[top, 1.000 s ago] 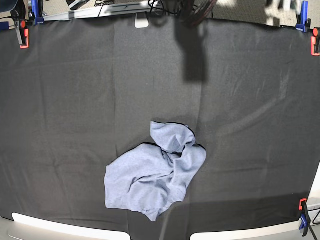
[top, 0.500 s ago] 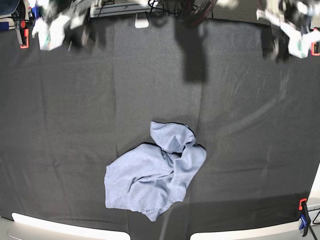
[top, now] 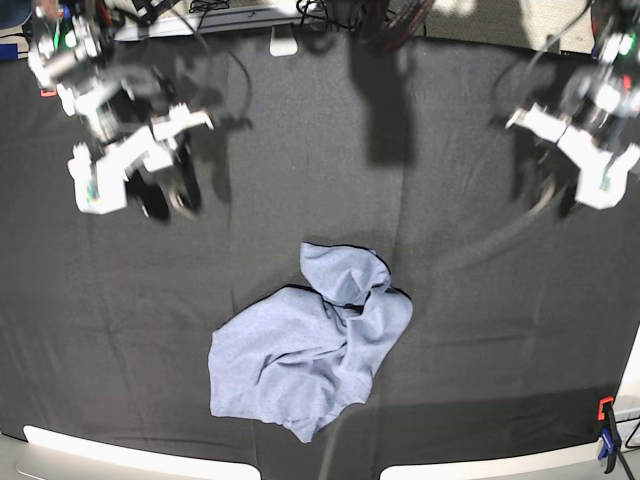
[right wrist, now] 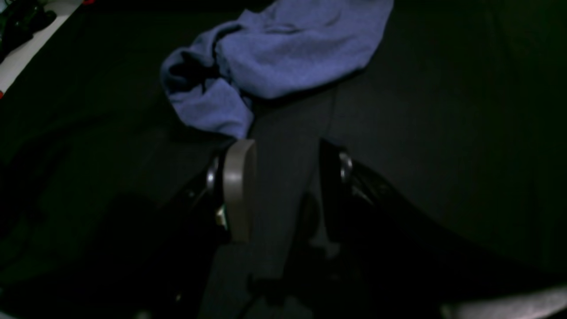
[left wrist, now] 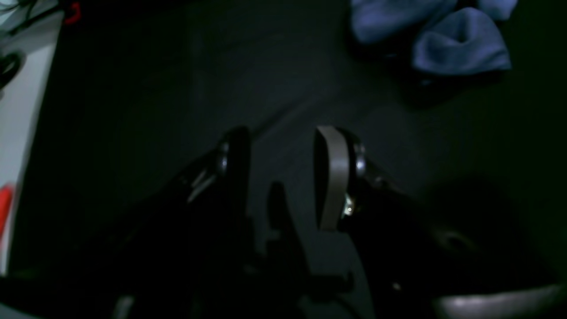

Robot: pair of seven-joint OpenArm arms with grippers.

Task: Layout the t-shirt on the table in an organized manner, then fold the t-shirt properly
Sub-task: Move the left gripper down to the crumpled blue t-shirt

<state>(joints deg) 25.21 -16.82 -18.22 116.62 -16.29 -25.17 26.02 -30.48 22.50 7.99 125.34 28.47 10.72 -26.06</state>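
Observation:
The light blue-grey t-shirt (top: 310,345) lies crumpled in a heap near the front middle of the black-clothed table (top: 480,320); no lettering shows. My right gripper (top: 165,198) is at the back left, open and empty, well short of the shirt. In the right wrist view it (right wrist: 285,155) hovers over bare cloth just short of the shirt's nearest fold (right wrist: 283,48). My left gripper (top: 548,190) is at the back right, open and empty. In the left wrist view it (left wrist: 281,146) is over bare cloth, with the shirt (left wrist: 456,44) far off at the upper right.
An orange and blue clamp (top: 605,425) grips the cloth at the front right corner. White panels (top: 120,455) line the front edge. Cables and a stand (top: 380,20) sit beyond the far edge.
Both arms have come in from beyond the far edge over the table, nearer the shirt. The shirt has not moved.

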